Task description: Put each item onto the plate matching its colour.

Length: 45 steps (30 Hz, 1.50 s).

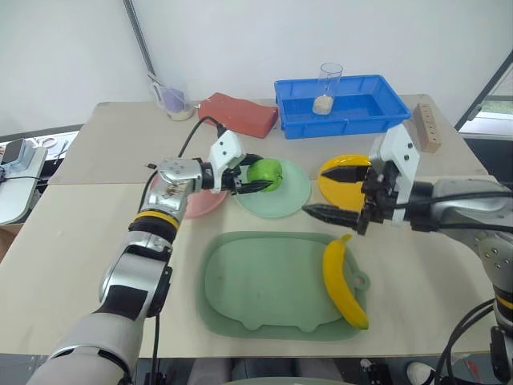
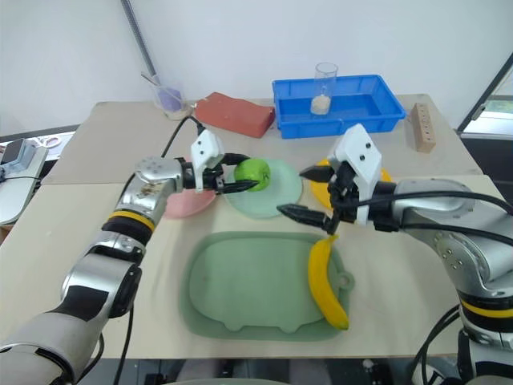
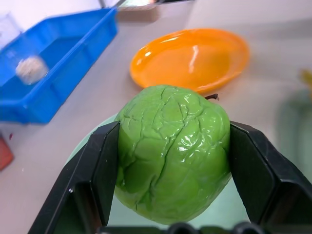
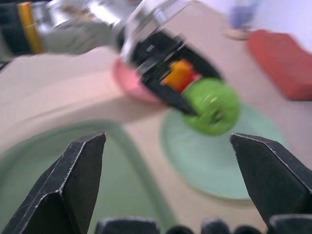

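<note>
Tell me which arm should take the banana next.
Right. The right pincer is open and hangs well above and beyond the banana on the green tray, over the near edge of the orange-yellow plate. The left pincer is shut on the green apple over the mint plate.

We see a pale tabletop (image 1: 72, 241). Along its far edge stand a small cup (image 1: 175, 101), a red brick (image 1: 238, 113), a blue bin (image 1: 341, 107) and a wooden block (image 1: 426, 127) toward the far right corner. Mid-table sit three plates: pink plate (image 1: 200, 200), mint green plate (image 1: 282, 196), orange-yellow plate (image 1: 341, 178). A large green tray (image 1: 264, 285) lies near the near edge.
</note>
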Available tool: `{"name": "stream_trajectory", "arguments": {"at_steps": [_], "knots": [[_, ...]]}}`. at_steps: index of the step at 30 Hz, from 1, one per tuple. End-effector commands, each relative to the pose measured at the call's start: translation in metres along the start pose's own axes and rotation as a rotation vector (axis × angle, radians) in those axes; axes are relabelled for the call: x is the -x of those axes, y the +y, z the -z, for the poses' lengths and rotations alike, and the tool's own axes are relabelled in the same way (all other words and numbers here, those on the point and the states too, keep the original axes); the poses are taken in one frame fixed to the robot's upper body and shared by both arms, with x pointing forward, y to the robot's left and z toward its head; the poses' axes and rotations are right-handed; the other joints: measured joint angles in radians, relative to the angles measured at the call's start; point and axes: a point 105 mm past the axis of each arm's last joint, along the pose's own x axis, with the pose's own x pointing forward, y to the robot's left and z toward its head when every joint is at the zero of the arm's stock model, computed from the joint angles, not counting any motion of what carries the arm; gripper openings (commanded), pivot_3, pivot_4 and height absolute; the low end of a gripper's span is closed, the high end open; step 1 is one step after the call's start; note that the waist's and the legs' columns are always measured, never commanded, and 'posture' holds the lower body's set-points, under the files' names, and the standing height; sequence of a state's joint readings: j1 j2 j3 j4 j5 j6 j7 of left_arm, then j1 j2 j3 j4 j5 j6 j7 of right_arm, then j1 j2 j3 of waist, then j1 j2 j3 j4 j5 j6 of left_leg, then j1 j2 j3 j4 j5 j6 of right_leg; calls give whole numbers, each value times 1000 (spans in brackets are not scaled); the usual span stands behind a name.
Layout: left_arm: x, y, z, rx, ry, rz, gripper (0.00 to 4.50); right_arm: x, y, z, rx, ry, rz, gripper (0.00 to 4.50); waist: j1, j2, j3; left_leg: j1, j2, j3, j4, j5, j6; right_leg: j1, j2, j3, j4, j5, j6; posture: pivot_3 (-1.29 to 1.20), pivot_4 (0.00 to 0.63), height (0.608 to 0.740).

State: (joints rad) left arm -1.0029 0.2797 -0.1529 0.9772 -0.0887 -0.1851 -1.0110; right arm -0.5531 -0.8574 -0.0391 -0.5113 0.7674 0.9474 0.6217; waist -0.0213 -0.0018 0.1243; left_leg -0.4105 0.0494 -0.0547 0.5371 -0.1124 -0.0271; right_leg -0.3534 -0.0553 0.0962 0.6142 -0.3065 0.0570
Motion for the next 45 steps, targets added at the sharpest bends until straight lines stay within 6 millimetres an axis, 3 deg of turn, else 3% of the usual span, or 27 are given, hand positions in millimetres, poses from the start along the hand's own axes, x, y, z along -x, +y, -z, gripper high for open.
{"name": "stream_trajectory", "arguments": {"at_steps": [1, 5, 6, 8, 13, 18, 24, 27, 32, 37, 44, 45], "knots": [[-4, 9, 0, -38, 15, -66, 2879, -3, -9, -5, 26, 4, 67, 4500, 0, 0, 0, 0, 0, 0, 0, 0, 0, 0, 0, 0, 0, 0, 0, 0, 150, 740], [-7, 8, 6, -21, 34, -76, 2879, -5, -9, -5, 23, 4, 77, 4500, 0, 1, 0, -2, 0, 0, -1, 0, 0, 0, 1, 1, 1, 0, 0, 0, 150, 740], [-7, 8, 6, -15, 30, -75, 3880, -5, -9, -4, 21, 4, 78, 4500, 1, 1, 0, -3, 0, 0, -1, 0, 0, 0, 1, 1, 1, 0, 0, 0, 150, 740], [-7, 9, 3, 0, 8, -72, 4464, -5, -8, -3, 17, 6, 80, 4500, 2, 1, 0, -3, 0, 0, 0, 0, 0, 0, 1, 1, 1, 0, 0, 0, 150, 740], [4, 15, -15, 13, -80, -48, 4464, 0, -8, 5, 3, 31, 96, 4500, 4, 1, 0, -3, 0, 0, 0, 0, 0, -1, 0, 0, 1, 0, 1, 0, 150, 740], [28, 15, -40, -89, -127, 71, 4464, 11, -3, 23, -39, 97, 108, 4500, 3, 2, -1, -4, 0, 0, 0, 0, 0, 0, 0, 0, 2, 1, 1, 0, 150, 740], [73, -31, -55, -251, -89, 418, 4464, 27, 26, 62, -153, 235, 102, 4500, -8, 5, -3, -1, 1, 0, -1, 0, 0, 2, 0, 1, 5, -2, -2, 0, 150, 740], [85, -62, -65, -298, -118, 543, 4464, 35, 42, 85, -207, 316, 100, 4500, -9, 4, -2, -1, 1, 0, 0, 0, 0, 1, 0, 1, 9, -4, -2, 0, 150, 740], [97, -111, -63, -387, -141, 703, 4464, 40, 56, 111, -300, 398, 153, 4500, -11, 3, -2, 4, 2, 2, 1, 0, 0, 2, -1, 0, 10, -9, -11, 0, 150, 740], [95, -119, -65, -392, -163, 705, 4464, 38, 64, 131, -386, 451, 215, 4500, -13, 2, -1, 3, 1, 2, 2, -4, -7, 1, -1, 0, 10, -9, -11, 0, 150, 740], [96, -121, -63, -382, -158, 702, 4464, 29, 70, 138, -425, 459, 227, 4500, -20, 2, -1, 3, 1, 2, 3, -1, -2, 1, -1, 0, 10, -9, -11, 0, 150, 740], [97, -122, -64, -379, -158, 704, 4493, 29, 69, 138, -417, 459, 230, 4242, -21, 2, -1, 3, 1, 2, 2, -1, -2, 1, -1, 0, 10, -9, -11, 0, 150, 740]]}}
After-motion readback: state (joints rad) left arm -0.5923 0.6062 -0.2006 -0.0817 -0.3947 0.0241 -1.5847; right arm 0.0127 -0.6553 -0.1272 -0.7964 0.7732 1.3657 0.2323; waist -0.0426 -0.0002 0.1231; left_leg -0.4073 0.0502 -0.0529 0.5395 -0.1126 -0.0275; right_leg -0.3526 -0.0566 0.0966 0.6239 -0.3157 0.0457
